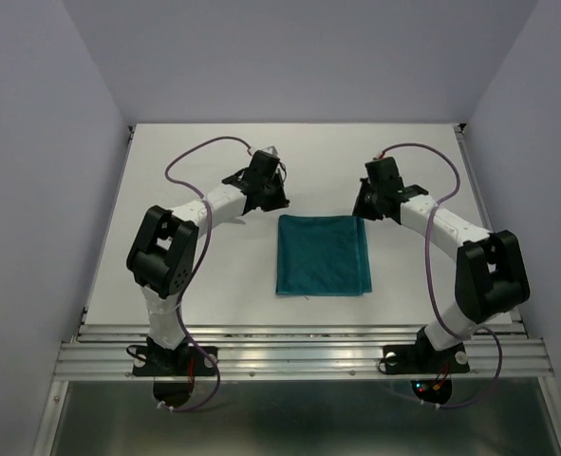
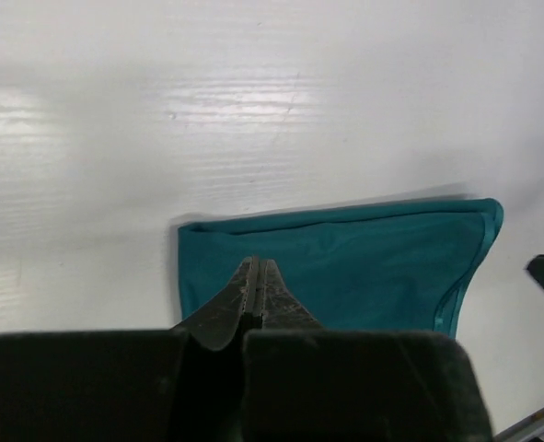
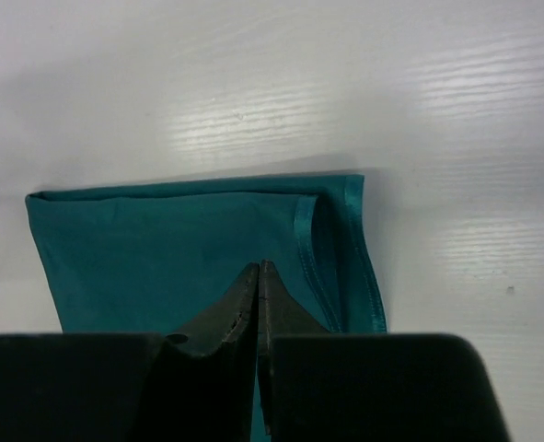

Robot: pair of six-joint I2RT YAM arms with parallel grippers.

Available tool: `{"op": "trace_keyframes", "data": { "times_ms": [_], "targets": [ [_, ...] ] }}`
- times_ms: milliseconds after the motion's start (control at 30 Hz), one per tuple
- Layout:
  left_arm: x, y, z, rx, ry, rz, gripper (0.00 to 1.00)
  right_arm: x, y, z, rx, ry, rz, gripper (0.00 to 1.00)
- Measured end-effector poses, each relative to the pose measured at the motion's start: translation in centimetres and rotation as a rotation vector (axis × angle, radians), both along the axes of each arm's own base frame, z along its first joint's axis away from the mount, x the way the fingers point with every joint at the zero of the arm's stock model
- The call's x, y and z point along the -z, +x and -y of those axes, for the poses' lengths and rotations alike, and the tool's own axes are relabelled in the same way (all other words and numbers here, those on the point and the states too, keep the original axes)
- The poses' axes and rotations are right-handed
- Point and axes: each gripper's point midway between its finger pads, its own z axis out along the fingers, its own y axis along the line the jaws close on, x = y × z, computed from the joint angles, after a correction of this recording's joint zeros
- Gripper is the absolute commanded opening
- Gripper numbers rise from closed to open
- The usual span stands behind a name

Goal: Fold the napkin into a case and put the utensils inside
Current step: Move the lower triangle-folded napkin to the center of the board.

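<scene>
Left end effector and right end effector hung closed, empty, above the napkin; folding well looked to need matching corners pinched evenly.

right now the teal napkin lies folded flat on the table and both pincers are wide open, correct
Not open: both are shut. The left wrist view shows the left pincer closed tight, and the right wrist view shows the same for the right pincer. The teal napkin does lie folded flat on the table.
</scene>
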Motion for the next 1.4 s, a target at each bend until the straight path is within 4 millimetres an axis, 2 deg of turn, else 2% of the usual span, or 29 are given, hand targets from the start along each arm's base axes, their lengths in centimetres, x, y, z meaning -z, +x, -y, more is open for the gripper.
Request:
{"op": "trace_keyframes", "data": {
  "times_ms": [133, 233, 400, 567, 867, 1000, 1033, 1100, 1167, 1200, 1267, 1333, 1400],
  "targets": [
    [-0.4, 1.0, 1.3, 0.031, -0.014, 0.019, 0.00, 2.2, -0.4, -1.2, -0.040, 0.019, -0.062, 0.02],
    [1.6, 1.3, 1.8, 0.056, 0.009, -0.012, 0.00, 3.3, -0.5, -1.4, -0.047, 0.014, -0.092, 0.03],
    [5.7, 0.4, 1.2, 0.073, 0.061, -0.102, 0.00, 5.0, -0.2, -0.8, -0.022, -0.025, -0.123, 0.04],
    [5.8, 0.7, 1.3, 0.088, 0.063, -0.098, 0.00, 7.2, 0.5, 0.2, 0.044, -0.079, -0.141, 0.05],
    [5.8, 1.0, 1.4, 0.095, 0.070, -0.085, 0.00, 7.8, 1.6, 0.6, 0.104, -0.080, -0.098, 0.05],
    [5.8, 1.3, 1.1, 0.089, 0.088, -0.073, 0.00, 6.8, 1.0, 1.0, 0.108, -0.077, -0.075, 0.08],
    [5.7, 1.3, 1.0, 0.086, 0.095, -0.071, 0.00, 5.9, 0.8, 1.2, 0.112, -0.074, -0.057, 0.09],
    [5.5, 1.3, 0.7, 0.079, 0.107, -0.066, 0.00, 4.5, 0.6, 1.3, 0.113, -0.068, -0.028, 0.11],
    [4.6, 1.4, 0.4, 0.071, 0.116, -0.051, 0.00, 2.1, 0.3, 1.6, 0.117, -0.056, 0.023, 0.12],
    [3.7, 1.4, 0.2, 0.064, 0.118, -0.037, 0.00, 0.8, 0.1, 1.8, 0.119, -0.047, 0.053, 0.14],
    [2.0, 1.5, 0.0, 0.056, 0.109, -0.009, 0.00, -0.3, -0.7, 2.0, 0.117, -0.038, 0.081, 0.15],
    [-0.7, 1.6, -0.1, 0.047, 0.086, 0.042, 0.00, -0.3, -2.3, 2.6, 0.114, -0.041, 0.068, 0.18],
    [-2.5, 1.5, -0.2, 0.042, 0.068, 0.077, 0.03, 0.9, -4.7, 3.2, 0.111, -0.050, 0.020, 0.19]
  ]
}}
